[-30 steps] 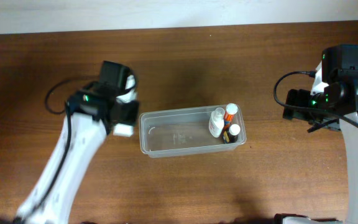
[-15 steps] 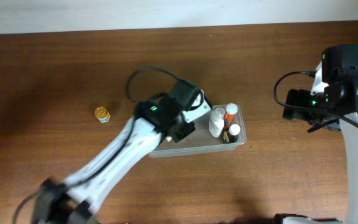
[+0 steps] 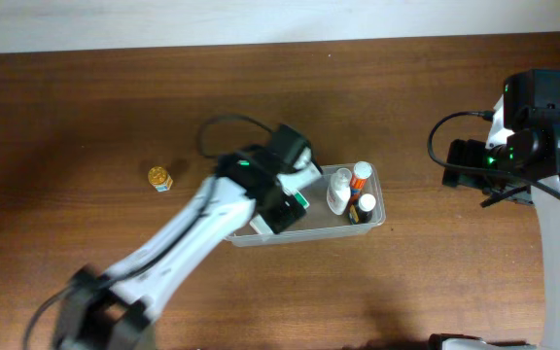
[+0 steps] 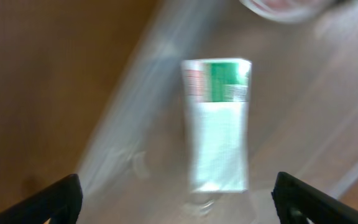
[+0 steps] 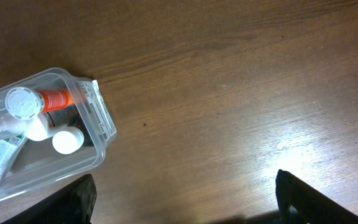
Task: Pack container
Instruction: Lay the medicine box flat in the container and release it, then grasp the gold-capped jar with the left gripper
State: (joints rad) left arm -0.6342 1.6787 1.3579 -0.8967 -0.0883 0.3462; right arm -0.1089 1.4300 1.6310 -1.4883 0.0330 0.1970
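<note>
I see the box [image 4: 219, 124] and bottles [image 3: 350, 190] in the container [image 3: 383, 206]; one gold jar [image 3: 159, 179] sits out toward the bench's left edge. Left pincer [image 4: 176, 193] and right pincer [image 5: 185, 180] gape wide, empty.

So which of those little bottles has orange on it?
The orange-banded bottle in the container's corner; beside it are a white bottle and a dark bottle.

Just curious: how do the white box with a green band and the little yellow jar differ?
The white green-banded box lies inside the clear plastic tub; the little yellow jar sits outside it on the wooden table. The box is rectangular and bigger; the jar is round and smaller. Neither is gripped.
</note>
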